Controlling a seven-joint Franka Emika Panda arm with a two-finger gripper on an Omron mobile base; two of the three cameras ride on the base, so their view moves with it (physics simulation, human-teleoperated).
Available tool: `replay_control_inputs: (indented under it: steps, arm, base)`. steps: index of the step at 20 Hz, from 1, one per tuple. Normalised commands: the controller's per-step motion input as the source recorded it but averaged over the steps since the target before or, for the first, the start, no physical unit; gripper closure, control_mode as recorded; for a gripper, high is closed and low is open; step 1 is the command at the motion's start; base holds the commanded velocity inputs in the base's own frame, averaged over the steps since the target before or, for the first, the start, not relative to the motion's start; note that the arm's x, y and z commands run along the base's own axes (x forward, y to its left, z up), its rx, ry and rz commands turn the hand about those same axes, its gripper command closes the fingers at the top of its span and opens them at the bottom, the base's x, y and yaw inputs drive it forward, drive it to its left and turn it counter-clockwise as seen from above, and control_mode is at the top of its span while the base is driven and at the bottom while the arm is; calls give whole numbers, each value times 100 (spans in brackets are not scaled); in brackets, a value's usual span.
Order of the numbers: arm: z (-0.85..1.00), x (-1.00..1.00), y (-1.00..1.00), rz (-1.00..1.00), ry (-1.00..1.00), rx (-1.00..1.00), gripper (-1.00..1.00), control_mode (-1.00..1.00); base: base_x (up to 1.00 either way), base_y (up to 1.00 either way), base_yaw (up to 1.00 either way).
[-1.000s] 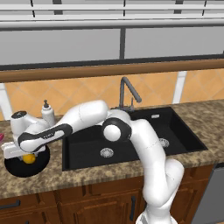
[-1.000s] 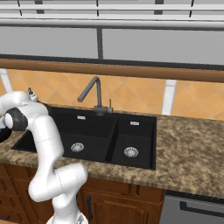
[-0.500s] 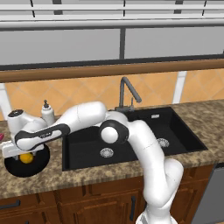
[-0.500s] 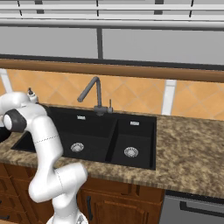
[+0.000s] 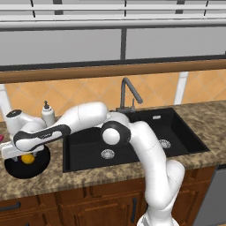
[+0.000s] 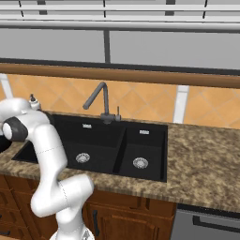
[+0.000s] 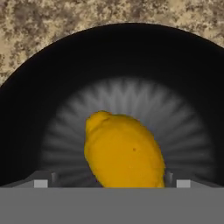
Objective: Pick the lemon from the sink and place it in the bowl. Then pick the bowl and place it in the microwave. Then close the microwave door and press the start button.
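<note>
The yellow-orange lemon (image 7: 124, 151) lies in the middle of the glossy black bowl (image 7: 131, 52). In the left base view the bowl (image 5: 16, 171) stands on the counter left of the black double sink (image 5: 145, 132), with the lemon (image 5: 28, 159) inside it. My gripper (image 5: 22, 152) hangs just over the lemon, pointing down into the bowl. Its fingertips (image 7: 40, 183) stand wide apart on either side of the fruit, so the gripper (image 7: 112, 183) is open and holds nothing. The microwave is out of view.
A white soap dispenser (image 5: 47, 114) stands on the counter just behind the bowl. The grey arched faucet (image 5: 129, 90) rises behind the sink (image 6: 117, 145). Speckled granite counter (image 6: 206, 159) stretches to the right, with wooden cabinet fronts below.
The fingers have spread wider and come off the lemon, which now rests in the bowl. The arm has hardly moved.
</note>
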Motion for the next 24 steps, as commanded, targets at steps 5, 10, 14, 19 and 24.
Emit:
replay_control_inputs:
  steps: [5,10,14,19,24]
  arm:
    - [31,-24,-29,-3,-2,5,-100,-100]
    - [29,-25,-63,-7,0,10,-100,-100]
    - [9,-11,-77,-7,0,10,-100,-100]
    - [0,-1,-44,-5,0,3,-100,-100]
    - [0,0,-19,-1,0,0,-100,-100]
  base:
    - [0,0,0]
    - [0,0,0]
    - [0,0,0]
    - [0,0,0]
    - [0,0,0]
